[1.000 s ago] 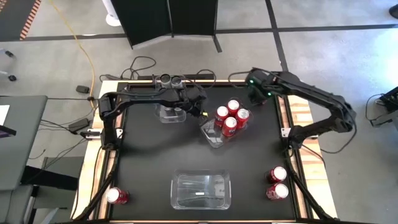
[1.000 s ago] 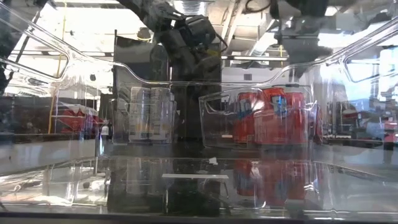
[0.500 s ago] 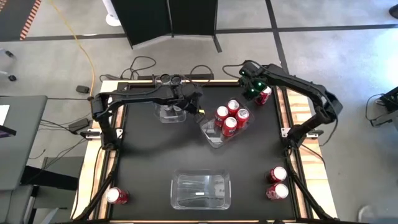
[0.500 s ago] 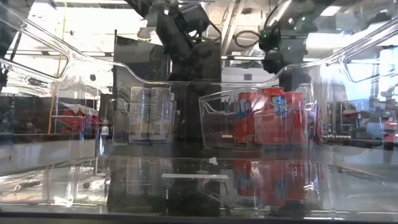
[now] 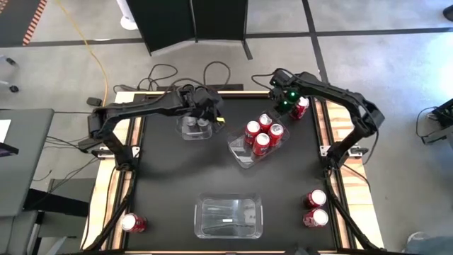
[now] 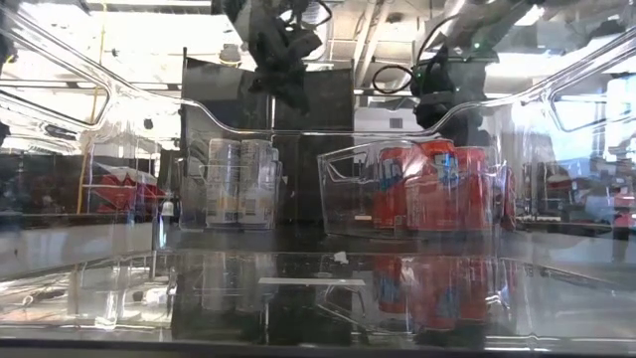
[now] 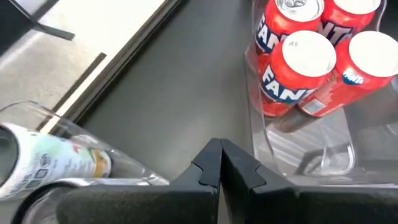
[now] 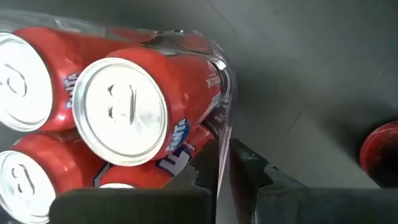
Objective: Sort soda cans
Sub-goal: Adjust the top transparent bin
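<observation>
Four red soda cans (image 5: 260, 134) stand upright in a clear bin (image 5: 241, 157) at the table's middle-far part. Silver-grey cans (image 5: 196, 125) stand in a second clear bin (image 5: 185, 132) to its left. Single red cans stand on the table at the far right and near left (image 5: 132, 224), and two at the near right. My left gripper (image 7: 219, 163) is shut and hangs above the silver cans' bin. My right gripper (image 8: 222, 167), fingers all but together, hovers over the red bin's far right corner (image 8: 222, 68), beside the far-right can (image 8: 380, 147).
An empty clear bin (image 5: 228, 216) sits at the near middle, right in front of the low camera. Wooden rails (image 5: 338, 142) edge the black tabletop. Bare tabletop lies between the far bins and the near bin. Cables (image 5: 163, 74) trail beyond the far edge.
My left gripper has drawn away from the red cans' bin toward the table's left and far edge, rising, and now hangs over the silver cans' bin. My right gripper has shifted toward the table's left and come lower, uncovering the red can at the far right.
</observation>
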Controlling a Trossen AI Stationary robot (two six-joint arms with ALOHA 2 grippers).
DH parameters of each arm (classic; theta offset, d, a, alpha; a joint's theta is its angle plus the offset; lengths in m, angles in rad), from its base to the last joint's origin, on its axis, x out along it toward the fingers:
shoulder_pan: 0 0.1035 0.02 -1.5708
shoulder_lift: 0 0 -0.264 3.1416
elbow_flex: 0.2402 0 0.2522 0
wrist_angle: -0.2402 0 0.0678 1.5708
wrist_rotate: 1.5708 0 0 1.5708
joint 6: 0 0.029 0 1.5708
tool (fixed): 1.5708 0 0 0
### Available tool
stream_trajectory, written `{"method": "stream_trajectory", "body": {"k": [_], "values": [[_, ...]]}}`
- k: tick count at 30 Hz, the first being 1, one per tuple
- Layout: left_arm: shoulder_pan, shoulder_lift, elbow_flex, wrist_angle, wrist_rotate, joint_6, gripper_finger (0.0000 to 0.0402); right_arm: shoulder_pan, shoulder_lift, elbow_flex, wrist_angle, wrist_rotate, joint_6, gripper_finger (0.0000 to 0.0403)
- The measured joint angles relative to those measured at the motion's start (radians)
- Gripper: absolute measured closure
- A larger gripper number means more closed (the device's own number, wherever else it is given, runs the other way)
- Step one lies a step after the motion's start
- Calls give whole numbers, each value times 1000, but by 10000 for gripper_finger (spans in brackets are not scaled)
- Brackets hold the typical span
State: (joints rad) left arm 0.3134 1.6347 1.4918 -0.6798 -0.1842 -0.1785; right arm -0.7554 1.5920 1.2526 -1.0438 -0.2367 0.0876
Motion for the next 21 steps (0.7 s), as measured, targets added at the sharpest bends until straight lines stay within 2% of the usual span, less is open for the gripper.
{"method": "stream_trajectory", "body": {"k": [7, 21], "values": [[15, -33, 0, -12, -8, 6, 401, -1, 0, 0, 7, 0, -19, 396], [25, -33, 0, -50, -21, 23, 401, 1, 0, 0, 100, -2, -10, 402]]}}
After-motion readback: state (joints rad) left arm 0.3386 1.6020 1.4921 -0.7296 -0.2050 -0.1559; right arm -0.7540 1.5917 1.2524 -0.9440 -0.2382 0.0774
